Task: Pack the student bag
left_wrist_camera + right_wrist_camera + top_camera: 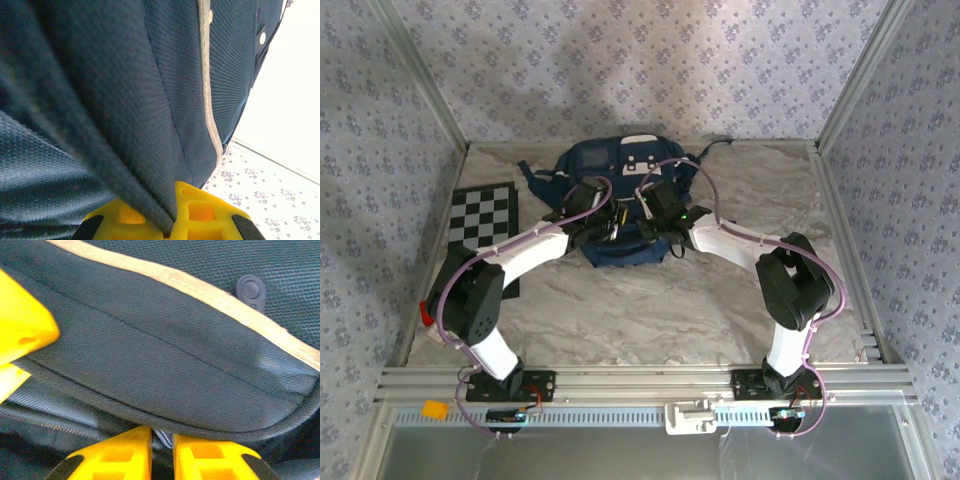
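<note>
The student bag (620,162), navy with white trim, lies at the back middle of the table. Both arms reach to its near edge. My left gripper (604,222) is shut on a fold of the bag's navy fabric (125,100); in the left wrist view the fold runs down between the yellow fingers of the left gripper (172,227). My right gripper (646,214) sits just right of it. In the right wrist view the right gripper (162,438) stands almost closed under the bag's piped flap edge (175,365), closing on a small pale ribbed tab (165,436). A yellow left finger (22,325) shows nearby.
A folded chessboard (483,220) lies on the table left of the bag. A small red object (424,312) sits by the left wall and an orange piece (434,409) on the front rail. Patterned walls close in the table on three sides.
</note>
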Motion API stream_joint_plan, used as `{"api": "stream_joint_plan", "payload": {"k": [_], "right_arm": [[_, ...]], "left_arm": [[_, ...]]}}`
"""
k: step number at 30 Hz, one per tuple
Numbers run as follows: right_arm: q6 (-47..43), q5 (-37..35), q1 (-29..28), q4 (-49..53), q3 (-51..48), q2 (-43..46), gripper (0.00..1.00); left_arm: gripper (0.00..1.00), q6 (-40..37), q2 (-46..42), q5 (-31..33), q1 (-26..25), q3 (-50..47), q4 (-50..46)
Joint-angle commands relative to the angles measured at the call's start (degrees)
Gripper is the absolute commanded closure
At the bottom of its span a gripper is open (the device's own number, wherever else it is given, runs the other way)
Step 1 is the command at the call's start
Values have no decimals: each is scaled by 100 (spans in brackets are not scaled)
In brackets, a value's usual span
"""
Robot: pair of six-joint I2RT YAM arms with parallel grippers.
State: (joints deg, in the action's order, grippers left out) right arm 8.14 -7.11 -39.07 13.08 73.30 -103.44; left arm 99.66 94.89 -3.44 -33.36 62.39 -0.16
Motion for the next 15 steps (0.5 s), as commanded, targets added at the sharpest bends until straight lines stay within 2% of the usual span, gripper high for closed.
{"api": "stream_joint_plan", "payload": {"k": [1, 3, 6, 11, 15], "right_arm": [[91, -354, 144, -193, 74, 91, 88], [124, -253, 212, -205, -75, 204, 95], [127, -354, 257, -160, -326, 439, 100], [455, -546, 358, 350, -739, 770, 100], [589, -456, 15, 314, -1308, 1306, 100]], "left_arm": [[100, -71, -389, -337, -109, 41, 117], [100, -178, -418, -346, -115, 36, 26], [100, -354, -481, -405, -91, 1, -211], [100, -762, -646, -701, -17, -98, -388], [100, -1200, -828, -1029, 58, -95, -738]]}}
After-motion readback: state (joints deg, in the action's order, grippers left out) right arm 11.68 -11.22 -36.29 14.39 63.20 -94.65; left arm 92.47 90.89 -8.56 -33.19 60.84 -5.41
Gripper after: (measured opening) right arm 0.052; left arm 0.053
